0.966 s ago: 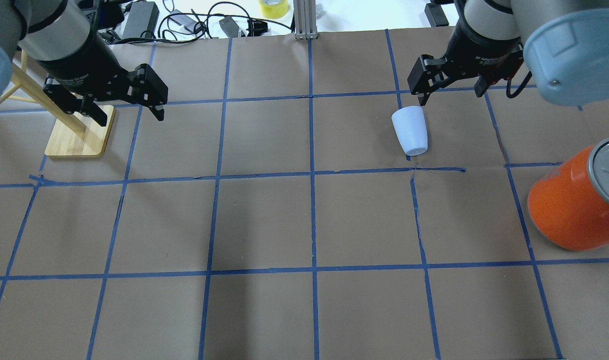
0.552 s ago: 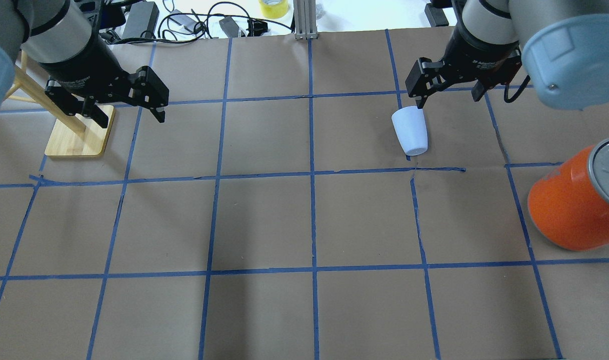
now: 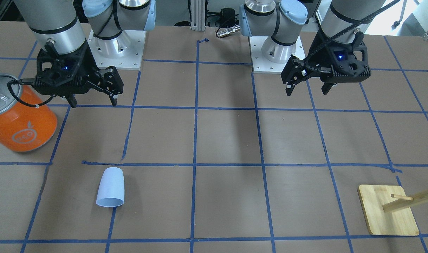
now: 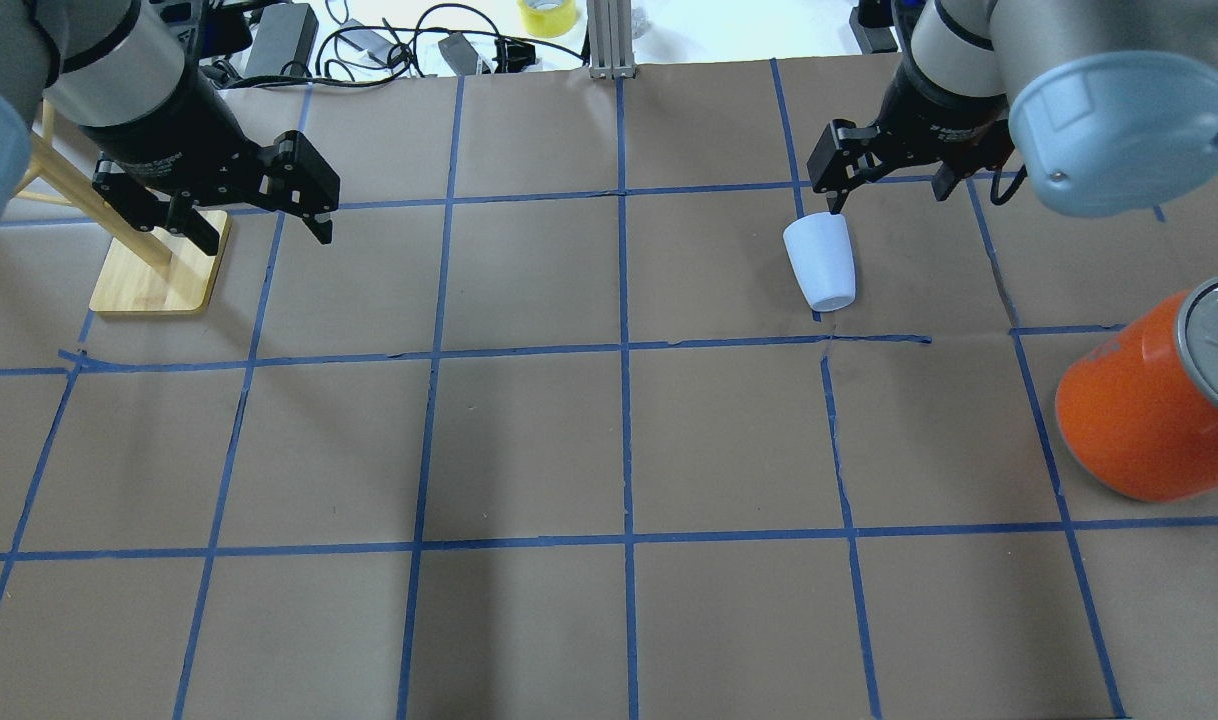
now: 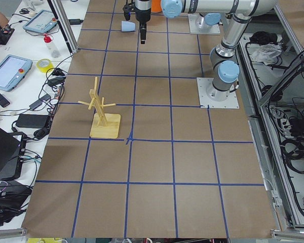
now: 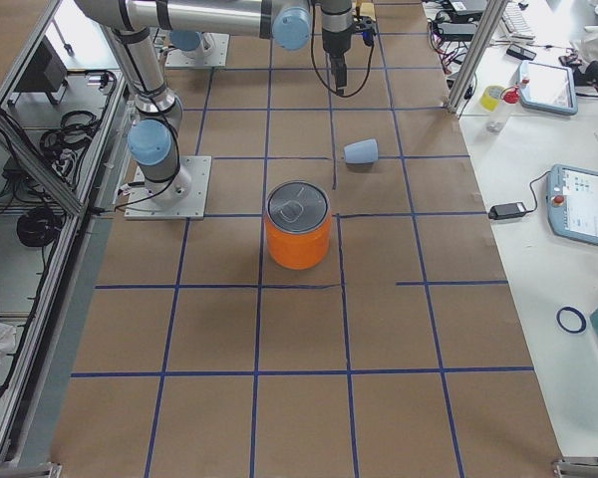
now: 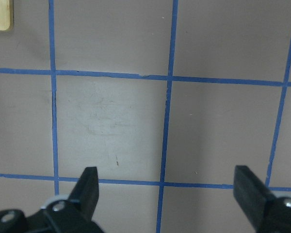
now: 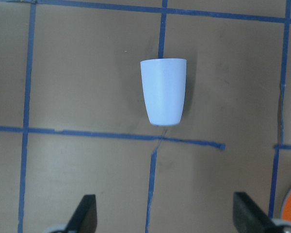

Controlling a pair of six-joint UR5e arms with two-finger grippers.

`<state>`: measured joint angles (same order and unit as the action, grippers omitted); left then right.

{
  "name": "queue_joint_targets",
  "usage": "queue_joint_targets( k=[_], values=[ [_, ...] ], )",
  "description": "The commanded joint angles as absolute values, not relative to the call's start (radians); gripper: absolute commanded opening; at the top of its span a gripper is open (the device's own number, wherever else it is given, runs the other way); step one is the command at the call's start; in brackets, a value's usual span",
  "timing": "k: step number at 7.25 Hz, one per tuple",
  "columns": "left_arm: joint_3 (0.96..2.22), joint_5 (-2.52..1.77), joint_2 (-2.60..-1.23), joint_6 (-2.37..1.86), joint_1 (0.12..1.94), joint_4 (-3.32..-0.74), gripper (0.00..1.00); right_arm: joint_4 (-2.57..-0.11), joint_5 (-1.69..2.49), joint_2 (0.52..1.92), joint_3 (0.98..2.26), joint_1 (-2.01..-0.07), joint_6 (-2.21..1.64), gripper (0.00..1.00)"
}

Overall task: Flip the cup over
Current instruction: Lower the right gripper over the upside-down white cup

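The cup (image 4: 820,262) is a small pale lavender-blue tumbler lying on its side on the brown paper, wide rim pointing away from the robot. It also shows in the front view (image 3: 110,187), the right wrist view (image 8: 163,91) and the right side view (image 6: 362,151). My right gripper (image 4: 889,195) is open and empty and hangs above the table near the cup without touching it; in the front view (image 3: 93,103) it stands on the robot's side of the cup. My left gripper (image 4: 262,235) is open and empty, far left, over bare paper (image 7: 167,189).
A large orange can (image 4: 1139,420) with a silver lid (image 3: 20,123) stands at the right, near the right arm. A wooden peg stand (image 4: 159,265) stands at the far left beside the left gripper. Cables (image 4: 389,45) lie beyond the table's far edge.
My right gripper has come down slightly, and its arm has swung left. The cup and the left gripper have stayed put.
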<state>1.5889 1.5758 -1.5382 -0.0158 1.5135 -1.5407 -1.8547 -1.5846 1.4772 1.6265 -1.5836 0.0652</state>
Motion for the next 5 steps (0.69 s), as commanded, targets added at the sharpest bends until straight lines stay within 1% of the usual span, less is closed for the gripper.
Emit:
queue_joint_targets(
  k=[1, 3, 5],
  values=[
    [1.589, 1.578, -1.537, -0.017, 1.514, -1.54, 1.0, -2.065, -1.583, 1.315, 1.629, -1.583, 0.07, 1.0],
    [1.589, 1.578, -1.536, -0.017, 1.514, -1.54, 1.0, -2.23, -1.592, 1.173, 1.631, -1.574, 0.069, 1.0],
    [1.589, 1.578, -1.536, -0.017, 1.514, -1.54, 1.0, -2.322, -1.594, 1.076, 1.631, -1.551, 0.061, 1.0]
  ],
)
